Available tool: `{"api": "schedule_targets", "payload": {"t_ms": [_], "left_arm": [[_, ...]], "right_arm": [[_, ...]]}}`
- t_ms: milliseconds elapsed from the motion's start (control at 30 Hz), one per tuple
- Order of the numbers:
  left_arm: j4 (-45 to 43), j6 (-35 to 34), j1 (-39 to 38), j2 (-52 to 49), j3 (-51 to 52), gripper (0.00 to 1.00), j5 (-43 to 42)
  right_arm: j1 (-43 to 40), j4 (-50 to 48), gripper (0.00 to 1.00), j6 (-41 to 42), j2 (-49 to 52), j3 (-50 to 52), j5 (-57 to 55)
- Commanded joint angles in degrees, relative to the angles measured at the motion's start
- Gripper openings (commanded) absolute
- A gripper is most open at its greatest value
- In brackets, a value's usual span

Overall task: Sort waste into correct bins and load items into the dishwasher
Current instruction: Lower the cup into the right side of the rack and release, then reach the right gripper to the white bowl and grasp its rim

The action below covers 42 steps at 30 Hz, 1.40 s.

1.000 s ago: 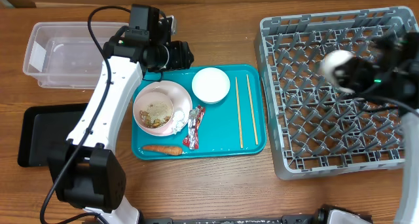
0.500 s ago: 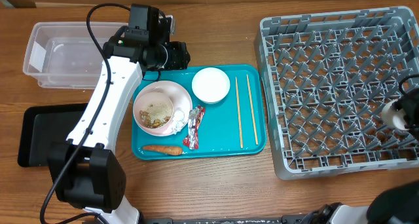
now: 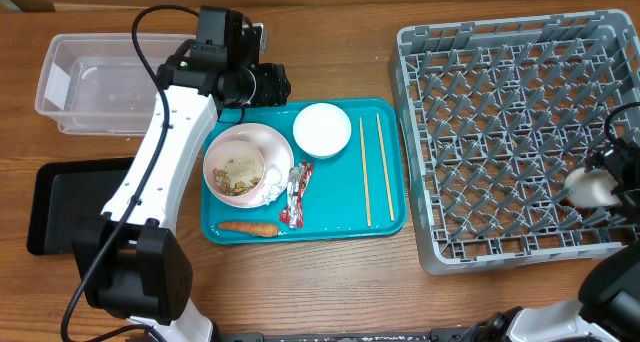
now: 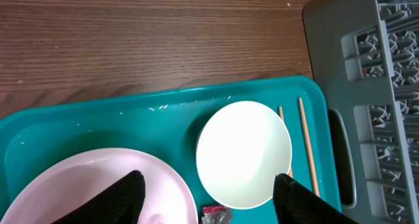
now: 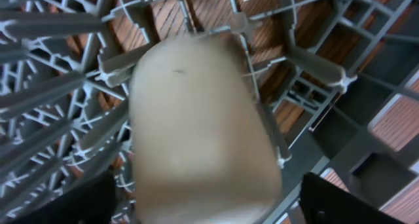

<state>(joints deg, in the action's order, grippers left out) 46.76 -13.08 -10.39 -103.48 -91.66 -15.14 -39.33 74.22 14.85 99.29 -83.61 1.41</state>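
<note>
Down from the rack's upper middle, the right arm has carried the white cup [image 3: 590,188] to the right edge of the grey dish rack [image 3: 500,132], low among the pegs. The right gripper [image 5: 213,201] is spread, its 2 fingers clear of the blurred cup between them. The teal tray [image 3: 385,217] sits left of the rack, with the clear tub [image 3: 60,82] and black tray [image 3: 50,202] further left. The left gripper [image 4: 213,198] hovers part open over the teal tray's back edge, near its empty bowl [image 3: 322,129]. Also on that tray are the plate [image 3: 277,147], the bowl of scraps [image 3: 235,172], 2 chopsticks [image 3: 366,172], the wrapper [image 3: 297,194] and the carrot [image 3: 250,227].
</note>
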Motion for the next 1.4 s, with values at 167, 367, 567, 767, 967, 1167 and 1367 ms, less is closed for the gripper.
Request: {"api": "schedule_targets", "payload": {"t_ms": [167,367,567,767,967,1167,1367], "left_arm": [[2.36,1.31,-0.13,-0.26,-0.81,0.66,0.61],[6.86,1.27,-0.13,-0.26,-0.81,0.66,5.35],[11.45,0.55,0.68,-0.26,-0.81,0.65,8.31],[14.71,-2.38,3.13,-0.26,-0.81,0.64,8.57],[16.35,-2.38,4.04,-0.26,-0.81,0.65,12.50],[16.96,-2.36,4.04,-0.26,-0.81,0.66,13.22],[17.07,-2.36,4.04,-0.26,-0.81,0.66,13.22]], "right_arm": [[0.96,-0.28,0.88,-3.08,-3.13,-12.57,14.32],[13.31,-2.25,0.85,-6.36,-4.85,-20.70,22.91],[34.18,-8.22,0.85,-6.34,-2.95,-20.59,21.73],[51.23,-14.43,0.82,-5.77,4.09,-20.59,12.72],[60.11,-18.08,0.78,-3.39,15.56,-20.59,10.97],[62.82,-20.15,0.69,1.57,24.70,-20.59,10.21],[63.78,-19.06,0.39,1.75,28.79,-20.59,10.16]]}}
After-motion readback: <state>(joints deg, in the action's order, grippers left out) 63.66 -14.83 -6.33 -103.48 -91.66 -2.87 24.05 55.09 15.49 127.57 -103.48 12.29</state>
